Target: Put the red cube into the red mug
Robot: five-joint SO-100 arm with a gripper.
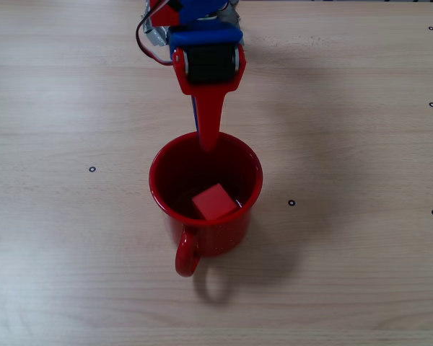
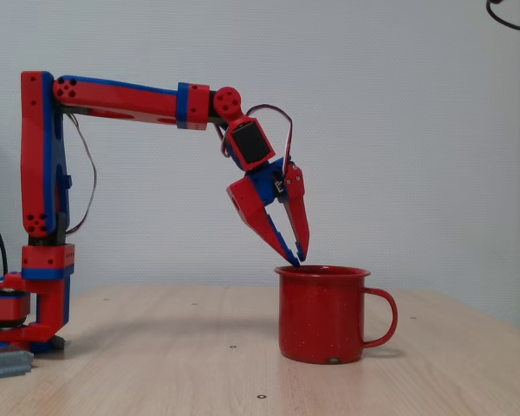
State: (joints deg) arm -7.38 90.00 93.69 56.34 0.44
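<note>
Red cube (image 1: pixel 215 201) is sitting down inside the red mug (image 1: pixel 162 189), resting on the bottom toward the handle side and a bit tilted, one corner pointing up at the overhead camera. From that same top-down fixed view the mug stands upright on the wooden table (image 1: pixel 346 274) with its loop handle pointing at the bottom edge of the picture. The gripper (image 1: pixel 208 142) hangs over the far rim, its long red finger pointing down just past the lip, so it covers a small bit of the rim and inner wall but not the cube. A few small black ring marks (image 1: pixel 92 169) are dotted around the tabletop, well apart from the mug. Moving to the side-on fixed view: the mug (image 2: pixel 322 316) hides the cube completely, handle sticking out to the right. The arm (image 2: pixel 121 100) reaches over from its base at the left, and the gripper (image 2: pixel 296 255) tips sit right at the rim on the left side of the mug. The fingers (image 2: pixel 298 208) meet at the tips there, closed together with nothing between them. Plain pale wall (image 2: pixel 416 130) behind.
</note>
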